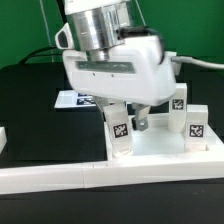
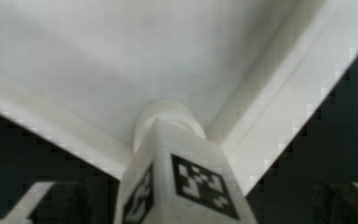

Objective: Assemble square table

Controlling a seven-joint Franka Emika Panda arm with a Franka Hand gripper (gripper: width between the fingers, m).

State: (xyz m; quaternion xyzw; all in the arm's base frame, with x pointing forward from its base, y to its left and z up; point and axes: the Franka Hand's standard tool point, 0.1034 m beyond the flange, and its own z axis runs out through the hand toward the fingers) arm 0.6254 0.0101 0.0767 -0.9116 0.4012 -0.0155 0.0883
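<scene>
A: Where is the table?

B: The slab [image 1: 165, 150] lies flat on the black counter [image 1: 30, 100], at the exterior view's right, just behind the long white wall [image 1: 110, 180] that runs across the front. Three legs stand upright on it. One leg [image 1: 120, 135] is at the near corner under the gripper [image 1: 125, 108]; a second leg [image 1: 196, 127] is at the right; a third leg [image 1: 179, 100] is further back. Each shows a black-and-white tag.

A: And the fingers?

B: Released, as far as I can tell. They hang on either side of the near leg's top, and the wrist view shows dim finger shapes [image 2: 25, 203] well apart from it.

A: What else is on the counter?

B: The marker board [image 1: 75, 99] lies behind the arm, partly hidden by the gripper body. A black cable [image 1: 205, 62] runs along the back, in front of a bright green wall.

A: Anything blocking the view?

B: The big white gripper housing hangs above the slab but leaves its middle in view.

A: What does the wrist view add?

B: It looks straight down the leg [image 2: 179, 160] onto the slab [image 2: 105, 60], showing the raised rim running away from the corner and the leg's tag up close.
</scene>
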